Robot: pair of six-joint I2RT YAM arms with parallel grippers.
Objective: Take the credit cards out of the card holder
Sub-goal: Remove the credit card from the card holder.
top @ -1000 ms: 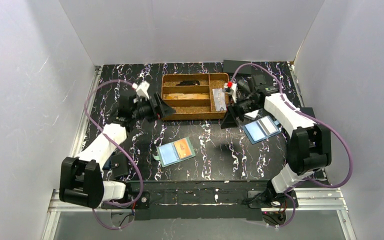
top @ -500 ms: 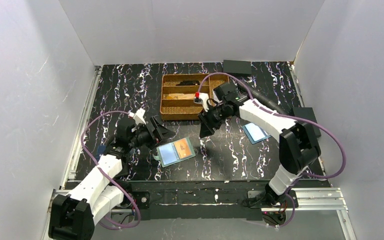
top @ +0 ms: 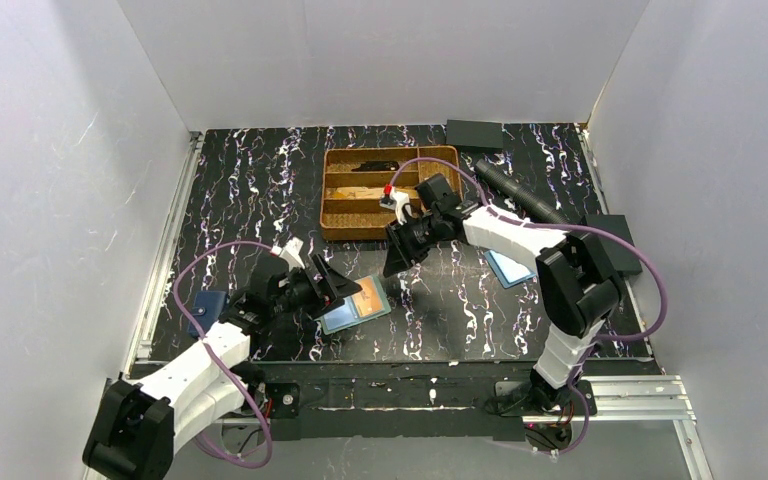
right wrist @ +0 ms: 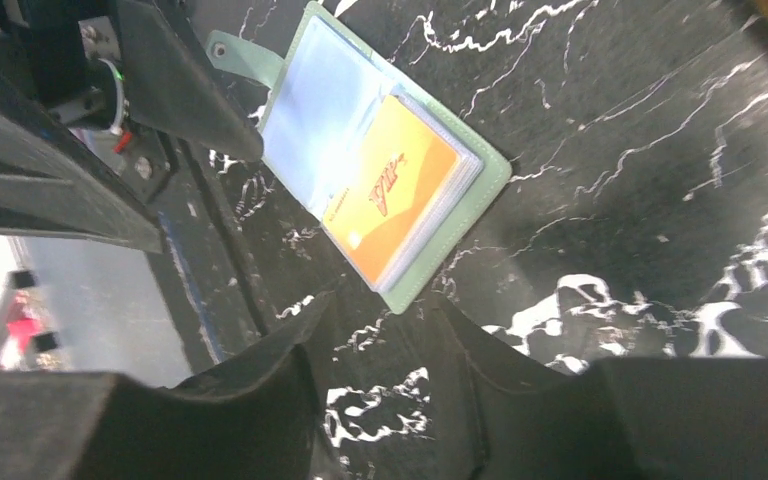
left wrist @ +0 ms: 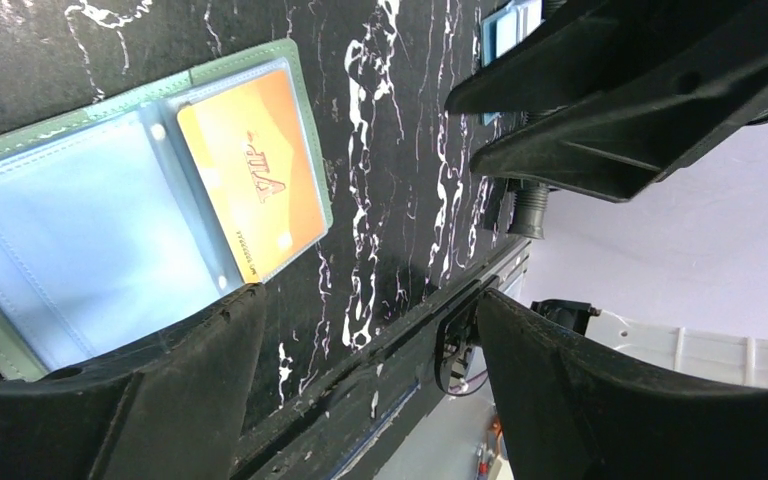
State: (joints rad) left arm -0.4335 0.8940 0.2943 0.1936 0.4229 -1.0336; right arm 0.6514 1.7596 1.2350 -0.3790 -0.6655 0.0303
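The teal-green card holder (top: pixel 358 311) lies open on the table near the front middle. An orange-gold credit card (left wrist: pixel 255 185) sits in its right clear pocket and also shows in the right wrist view (right wrist: pixel 395 200). The other pocket (left wrist: pixel 80 230) looks pale blue, and I cannot make out a dark blue card. My left gripper (top: pixel 338 288) is open and empty, its jaws over the holder's left part (left wrist: pixel 368 300). My right gripper (top: pixel 394 263) is open and empty, just above and to the right of the holder's right edge (right wrist: pixel 378 310).
A brown divided tray (top: pixel 325 195) stands behind the holder. A blue holder with greyish panels (top: pixel 508 268) lies under the right arm. Black boxes (top: pixel 474 133) (top: pixel 610 232) and a black hose (top: pixel 520 188) are at the back right. A small dark blue item (top: pixel 205 303) is at the left.
My left gripper has come forward and right from beside the tray to the teal holder. My right gripper has swung left from near the blue holder to the teal holder's right edge.
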